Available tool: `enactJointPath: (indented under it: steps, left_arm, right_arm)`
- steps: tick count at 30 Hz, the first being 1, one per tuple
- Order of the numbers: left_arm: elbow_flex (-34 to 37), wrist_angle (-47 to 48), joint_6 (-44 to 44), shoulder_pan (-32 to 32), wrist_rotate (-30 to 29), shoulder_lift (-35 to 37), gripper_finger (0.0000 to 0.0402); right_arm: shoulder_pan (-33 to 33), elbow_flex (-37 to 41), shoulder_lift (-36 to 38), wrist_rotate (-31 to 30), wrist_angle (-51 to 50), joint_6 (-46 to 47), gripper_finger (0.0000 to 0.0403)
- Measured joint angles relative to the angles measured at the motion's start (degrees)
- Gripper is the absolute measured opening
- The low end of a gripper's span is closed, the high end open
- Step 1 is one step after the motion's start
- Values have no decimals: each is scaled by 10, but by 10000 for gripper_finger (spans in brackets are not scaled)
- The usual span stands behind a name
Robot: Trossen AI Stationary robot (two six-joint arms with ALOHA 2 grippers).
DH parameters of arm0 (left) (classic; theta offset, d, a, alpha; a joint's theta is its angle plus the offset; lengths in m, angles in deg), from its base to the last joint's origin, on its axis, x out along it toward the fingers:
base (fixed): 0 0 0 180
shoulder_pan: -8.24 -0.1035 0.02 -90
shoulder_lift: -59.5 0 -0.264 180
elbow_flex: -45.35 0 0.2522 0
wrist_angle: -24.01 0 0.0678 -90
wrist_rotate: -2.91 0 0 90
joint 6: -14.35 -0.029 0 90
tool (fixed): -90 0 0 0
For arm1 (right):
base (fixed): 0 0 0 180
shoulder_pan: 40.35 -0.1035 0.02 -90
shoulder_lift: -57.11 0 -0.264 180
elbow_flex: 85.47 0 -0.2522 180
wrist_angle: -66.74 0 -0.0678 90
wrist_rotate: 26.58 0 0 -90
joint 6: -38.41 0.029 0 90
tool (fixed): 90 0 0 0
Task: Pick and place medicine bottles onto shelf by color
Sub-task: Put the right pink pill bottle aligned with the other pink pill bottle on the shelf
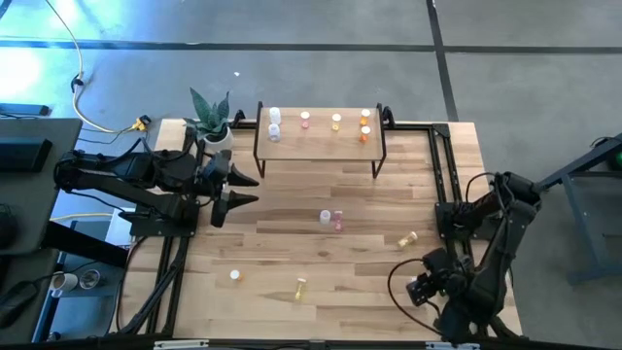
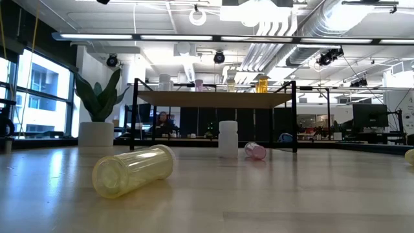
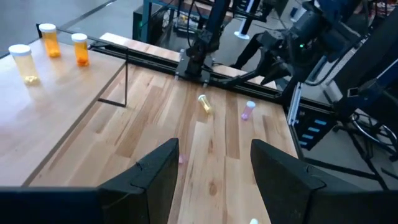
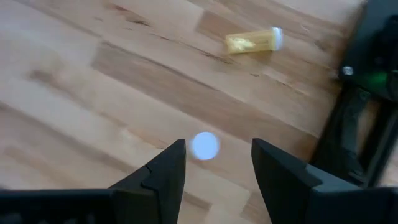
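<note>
Hovering unclenched and empty: left gripper (image 1: 249,189) beside shelf (image 1: 321,142), right gripper (image 1: 416,289) low.

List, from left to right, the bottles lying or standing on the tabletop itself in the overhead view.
White bottle → pale yellow bottle lying down → white bottle at centre → pink bottle → yellow bottle on its side → pink-purple bottle by the right gripper.

The small raised light-wood shelf on black legs (image 1: 321,141) stands at the table's far edge, carrying six white-capped medicine bottles (image 1: 335,122). A potted green plant (image 1: 213,122) sits left of it; six bottles (image 1: 330,218) lie scattered before it.
</note>
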Motion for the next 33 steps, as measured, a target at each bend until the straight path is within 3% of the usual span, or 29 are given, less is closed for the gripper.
enactJointPath:
  steps: [3, 7, 16, 23, 33]
  left_arm:
    - [0, 0, 0, 0, 0, 0, 188]
    - [0, 0, 1, 0, 0, 0, 188]
    - [0, 1, 23, 0, -8, -8, 188]
    - [0, 0, 26, 0, -13, -29, 188]
    - [0, -1, 28, 0, 1, -57, 188]
  right_arm:
    - [7, 50, 30, 11, 35, -1, 174]
    - [6, 123, 84, -22, 95, -3, 174]
    - [-43, 259, 182, -29, 278, -68, 174]
    - [-79, 306, 174, -52, 401, -106, 174]
    - [-86, 307, 109, -57, 421, -106, 174]
